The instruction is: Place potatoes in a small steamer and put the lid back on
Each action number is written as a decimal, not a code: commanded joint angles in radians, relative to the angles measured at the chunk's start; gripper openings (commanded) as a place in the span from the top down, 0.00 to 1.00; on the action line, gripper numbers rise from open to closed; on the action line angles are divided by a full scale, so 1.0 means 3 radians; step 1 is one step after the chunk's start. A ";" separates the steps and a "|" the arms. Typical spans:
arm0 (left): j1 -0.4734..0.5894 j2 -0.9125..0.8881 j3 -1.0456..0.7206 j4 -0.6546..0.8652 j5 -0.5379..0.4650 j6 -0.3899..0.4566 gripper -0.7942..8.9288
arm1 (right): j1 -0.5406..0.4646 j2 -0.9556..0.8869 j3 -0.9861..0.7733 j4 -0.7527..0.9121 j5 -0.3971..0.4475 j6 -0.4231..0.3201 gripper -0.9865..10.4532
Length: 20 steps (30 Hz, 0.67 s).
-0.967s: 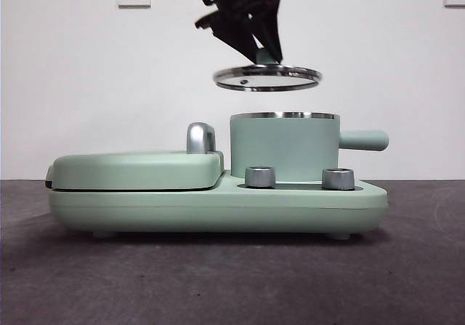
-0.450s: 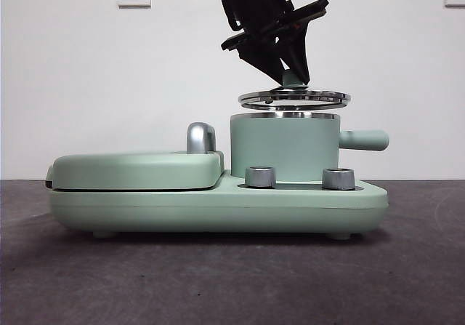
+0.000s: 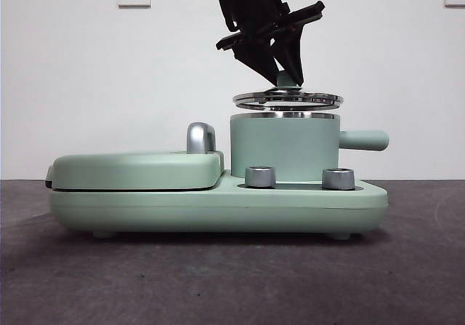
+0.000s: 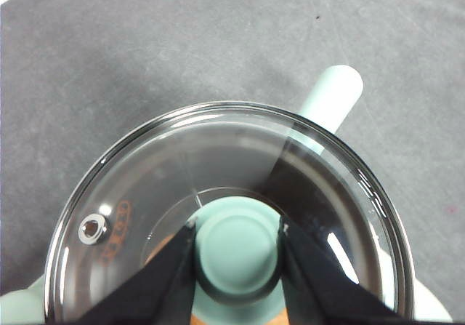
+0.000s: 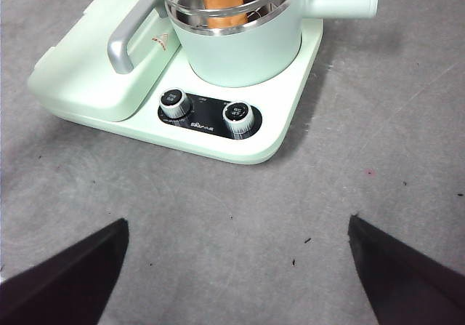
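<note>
The lid (image 3: 288, 99), pinched by its knob in the left hand (image 3: 285, 74), hangs just over the small steamer (image 3: 284, 147) — released off-centre, it could seat crooked on the rim — while the right hand (image 5: 232, 281) waits spread wide

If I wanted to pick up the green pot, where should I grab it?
Probably by the stubby side handle, coming in from that side. It sticks straight out from the pot with open space around it, while the pot's wall is wide and round, and the left gripper holds the lid just above the rim.
</note>
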 commanded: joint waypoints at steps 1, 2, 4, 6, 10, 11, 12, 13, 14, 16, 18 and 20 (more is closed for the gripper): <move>-0.0011 0.0106 0.0093 0.0067 -0.0009 -0.0076 0.90 | 0.0020 0.0009 0.0022 0.0032 0.0003 0.0038 0.49; -0.0005 0.0122 0.0094 0.0060 -0.0010 -0.0104 0.90 | 0.0020 0.0009 0.0022 0.0032 0.0003 0.0038 0.49; 0.0003 0.0155 0.0093 0.0042 -0.0019 -0.0158 0.90 | 0.0020 0.0009 0.0022 0.0032 0.0003 0.0038 0.49; 0.0006 0.0161 0.0093 0.0037 -0.0116 -0.0164 0.90 | 0.0020 0.0009 0.0022 0.0032 0.0003 0.0038 0.49; 0.0015 0.0161 0.0093 0.0009 -0.0128 -0.0163 0.90 | 0.0020 0.0009 0.0022 0.0032 0.0005 0.0038 0.49; 0.0015 0.0161 0.0093 -0.0010 -0.0128 -0.0163 0.90 | 0.0020 0.0009 0.0022 0.0033 0.0005 0.0038 0.49; 0.0015 0.0161 0.0093 -0.0025 -0.0128 -0.0163 0.90 | 0.0020 0.0009 0.0022 0.0033 0.0006 0.0038 0.49; 0.0015 0.0161 0.0093 -0.0033 -0.0128 -0.0164 0.90 | 0.0020 0.0009 0.0022 0.0033 0.0009 0.0038 0.49; 0.0014 0.0161 0.0093 -0.0050 -0.0128 -0.0165 0.90 | 0.0020 0.0009 0.0022 0.0033 0.0009 0.0039 0.49; 0.0010 0.0167 0.0093 -0.0075 -0.0128 -0.0164 0.90 | 0.0020 0.0009 0.0022 0.0033 0.0020 0.0041 0.49; -0.0004 0.0195 0.0093 -0.0081 -0.0128 -0.0177 0.90 | 0.0019 0.0009 0.0022 0.0034 0.0029 0.0046 0.49; -0.0011 0.0219 0.0093 -0.0086 -0.0127 -0.0191 0.89 | 0.0019 0.0009 0.0022 0.0034 0.0029 0.0053 0.49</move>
